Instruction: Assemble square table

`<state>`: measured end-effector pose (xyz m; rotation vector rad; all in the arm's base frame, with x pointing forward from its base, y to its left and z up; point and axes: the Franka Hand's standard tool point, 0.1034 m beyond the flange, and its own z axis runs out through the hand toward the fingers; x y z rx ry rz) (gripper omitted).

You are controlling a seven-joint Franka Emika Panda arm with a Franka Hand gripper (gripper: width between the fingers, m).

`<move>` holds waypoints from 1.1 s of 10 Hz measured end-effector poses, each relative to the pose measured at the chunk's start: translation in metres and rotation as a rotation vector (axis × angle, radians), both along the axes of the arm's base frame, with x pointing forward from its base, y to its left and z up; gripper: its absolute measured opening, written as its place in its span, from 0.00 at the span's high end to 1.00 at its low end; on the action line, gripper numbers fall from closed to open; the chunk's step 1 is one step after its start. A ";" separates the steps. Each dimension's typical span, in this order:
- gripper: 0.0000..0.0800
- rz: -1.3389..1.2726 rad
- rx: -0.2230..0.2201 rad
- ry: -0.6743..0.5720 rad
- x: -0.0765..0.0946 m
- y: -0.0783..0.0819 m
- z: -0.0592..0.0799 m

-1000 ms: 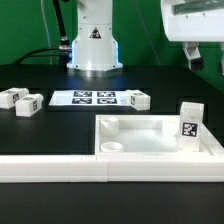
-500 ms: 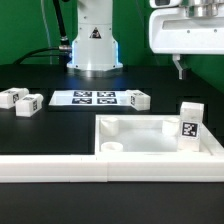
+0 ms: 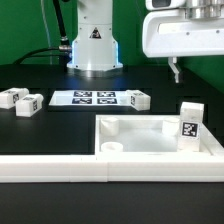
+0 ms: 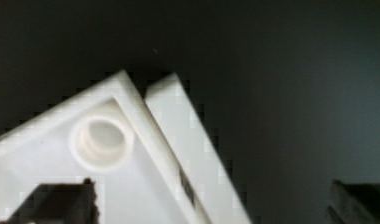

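The white square table top (image 3: 150,150) lies at the front of the exterior view, rim up, with a round corner socket (image 3: 114,147). One tagged white leg (image 3: 189,125) stands upright at its right corner. Three more legs lie loose on the black table: two at the exterior view's left (image 3: 10,98) (image 3: 28,103) and one by the marker board (image 3: 137,99). My gripper (image 3: 198,72) hangs high above the top's right side, open and empty. The wrist view shows a corner of the top (image 4: 45,165) with a socket (image 4: 102,140), and my dark fingertips (image 4: 54,205) wide apart around my gripper's middle (image 4: 208,205).
The long white fence bar (image 3: 60,168) runs along the front, against the top; it also shows in the wrist view (image 4: 190,150). The marker board (image 3: 85,98) lies flat behind the top. The robot base (image 3: 93,45) stands at the back.
My gripper has moved toward the exterior view's left, further into view above the top's right side. The parts on the table have not moved.
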<state>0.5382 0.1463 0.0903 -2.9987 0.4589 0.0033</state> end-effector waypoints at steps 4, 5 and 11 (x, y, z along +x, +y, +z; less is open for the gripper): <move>0.19 0.448 -0.088 -0.083 -0.042 -0.025 -0.019; 0.19 0.502 -0.091 -0.093 -0.038 -0.026 -0.017; 0.19 0.659 -0.077 0.168 -0.079 -0.040 -0.029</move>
